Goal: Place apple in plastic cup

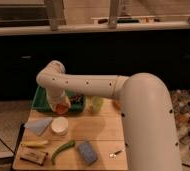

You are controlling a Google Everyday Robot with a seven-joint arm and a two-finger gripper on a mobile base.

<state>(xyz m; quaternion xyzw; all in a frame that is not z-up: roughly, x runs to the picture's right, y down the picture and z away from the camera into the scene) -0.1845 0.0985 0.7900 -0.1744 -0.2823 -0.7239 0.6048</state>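
Observation:
The apple is a small red-orange ball at the tip of my gripper, at the front edge of the green tray. The gripper hangs down from the white arm's bend and is shut, held well above the wooden table. The plastic cup, pale yellow-green, stands upright about a cup's width to the right of the gripper. The arm's wrist hides the top of the apple.
A white round container stands just in front of the gripper. A grey-blue cloth, banana, green pepper, blue sponge, brown bar and spoon lie nearer. An orange bowl peeks out behind the arm.

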